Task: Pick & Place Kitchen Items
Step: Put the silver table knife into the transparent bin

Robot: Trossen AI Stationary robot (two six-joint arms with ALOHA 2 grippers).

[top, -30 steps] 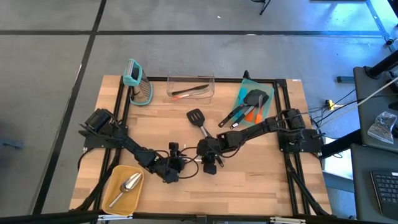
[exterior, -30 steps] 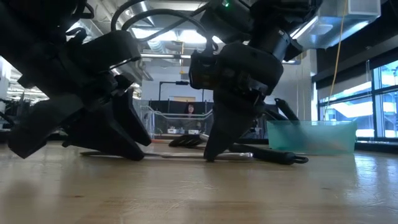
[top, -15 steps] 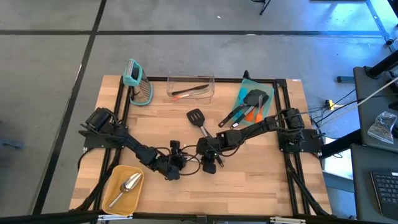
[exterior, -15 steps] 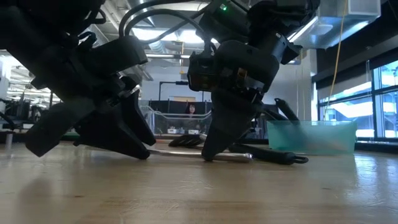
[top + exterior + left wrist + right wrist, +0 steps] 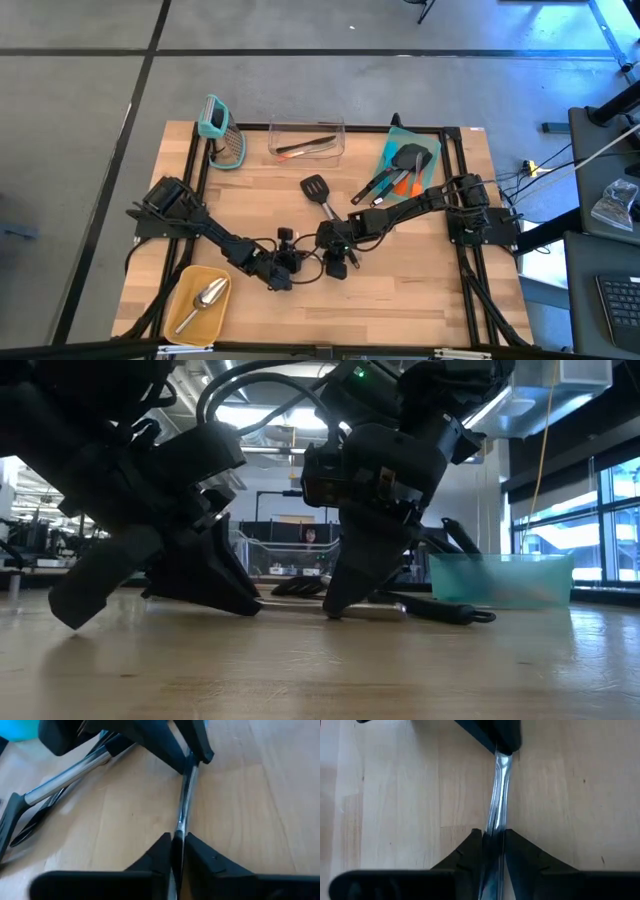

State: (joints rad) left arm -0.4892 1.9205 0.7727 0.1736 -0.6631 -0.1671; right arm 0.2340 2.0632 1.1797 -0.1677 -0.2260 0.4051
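A thin metal piece (image 5: 184,795) spans the gap between my two grippers at mid-table, near the front edge. My left gripper (image 5: 288,263) is shut on its left end and my right gripper (image 5: 326,244) on its right end. In the low view the piece (image 5: 290,606) runs level, just over the wood. A black slotted turner (image 5: 318,192) lies flat beyond the grippers. More utensils lie in a teal tray (image 5: 428,140) at the far right. A silver scoop (image 5: 207,297) lies in a yellow tray. My left gripper pinches the metal piece's left end (image 5: 178,827) between its two fingers. The fingers slant down from the table's left and lie along the piece, which runs straight on to the other gripper. My right gripper pinches the piece's opposite end (image 5: 495,822) between its two fingers. These slant down from the table's right, also along the piece. The piece lies level and close to the wood; whether it rests on it I cannot tell.
A clear bin (image 5: 306,128) with an orange-and-black utensil stands at the far edge, with a teal-handled grater (image 5: 222,135) to its left. The yellow tray (image 5: 182,282) sits at the near left corner. Bare wood lies near right of the grippers.
My left gripper has slid toward the table's right edge, closer to my right gripper, and now has the metal piece's end between its fingers. My right gripper and the piece have stayed where they were.
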